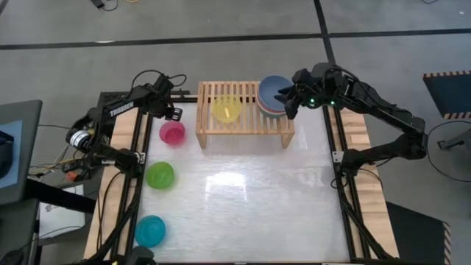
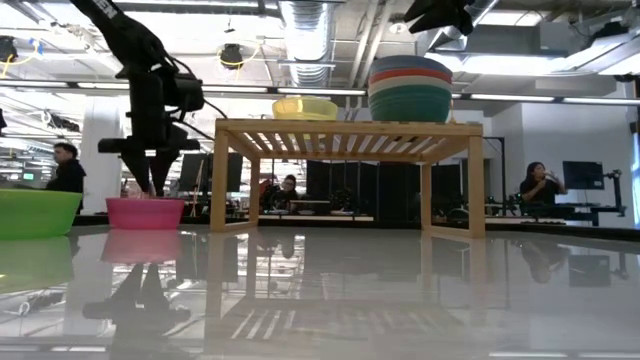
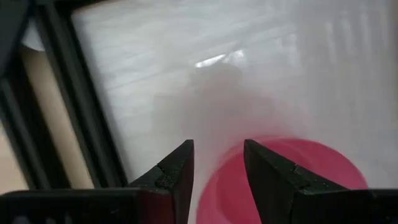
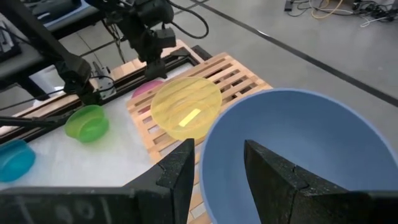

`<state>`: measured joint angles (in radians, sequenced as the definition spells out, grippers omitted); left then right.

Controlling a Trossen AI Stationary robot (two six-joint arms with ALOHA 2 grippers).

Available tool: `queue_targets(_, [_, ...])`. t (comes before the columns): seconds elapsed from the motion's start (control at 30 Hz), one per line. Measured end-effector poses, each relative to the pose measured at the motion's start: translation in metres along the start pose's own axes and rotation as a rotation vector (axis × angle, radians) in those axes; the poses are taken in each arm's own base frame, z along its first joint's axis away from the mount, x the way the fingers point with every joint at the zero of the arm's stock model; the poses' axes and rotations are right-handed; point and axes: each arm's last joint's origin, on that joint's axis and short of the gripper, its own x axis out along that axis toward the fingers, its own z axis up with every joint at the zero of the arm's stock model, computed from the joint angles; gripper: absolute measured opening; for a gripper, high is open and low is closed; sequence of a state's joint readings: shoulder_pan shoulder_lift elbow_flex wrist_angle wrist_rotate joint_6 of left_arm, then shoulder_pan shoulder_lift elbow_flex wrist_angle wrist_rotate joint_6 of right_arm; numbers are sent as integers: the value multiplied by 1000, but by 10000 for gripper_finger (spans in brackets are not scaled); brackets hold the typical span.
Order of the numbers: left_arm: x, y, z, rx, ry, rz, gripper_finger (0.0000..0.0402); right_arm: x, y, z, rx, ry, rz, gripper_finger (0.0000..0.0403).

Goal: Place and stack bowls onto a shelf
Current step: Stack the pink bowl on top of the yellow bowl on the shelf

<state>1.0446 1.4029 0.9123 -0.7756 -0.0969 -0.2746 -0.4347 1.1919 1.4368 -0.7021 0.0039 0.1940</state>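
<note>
The light-wood shelf (image 1: 243,125) stands at the table's far side. On its slatted top sit a yellow bowl (image 1: 227,109) and a stack of bowls (image 2: 410,90): grey-blue bowl (image 4: 298,155) on top, with red and dark green below it. My right gripper (image 1: 288,99) hovers open above the stack's rim, clear of it in the low view. The pink bowl (image 1: 173,132) rests on the table left of the shelf. My left gripper (image 3: 217,174) is open, pointing down, one finger on either side of the pink bowl's (image 3: 298,180) rim. Lime bowl (image 1: 160,175) and cyan bowl (image 1: 150,230) sit nearer along the left edge.
The shelf's left part (image 1: 206,103) beside the yellow bowl is bare slats. The table's middle and right (image 1: 250,206) show only glossy white surface. Black frame rails (image 1: 140,184) run along both sides. People sit in the room behind in the low view.
</note>
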Motion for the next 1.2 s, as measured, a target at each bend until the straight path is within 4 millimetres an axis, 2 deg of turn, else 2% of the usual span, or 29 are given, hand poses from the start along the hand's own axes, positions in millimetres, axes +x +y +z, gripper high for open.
queue_targets(0.17, [11,-4,2,-44,2,65,125,0,3,-1,-6,4,13,164])
queue_targets(0.43, [41,-6,-6,-10,220,52,125,0,9,-4,-28,33,35,164])
queue_targets(0.7, [40,-9,-8,17,249,21,116,0,9,-4,-38,33,34,164])
queue_targets(1.03, [39,-12,-12,12,295,-24,7,0,9,-4,-44,31,33,164])
queue_targets(1.2, [30,-11,-16,23,305,-24,14,0,11,-5,-28,38,40,164])
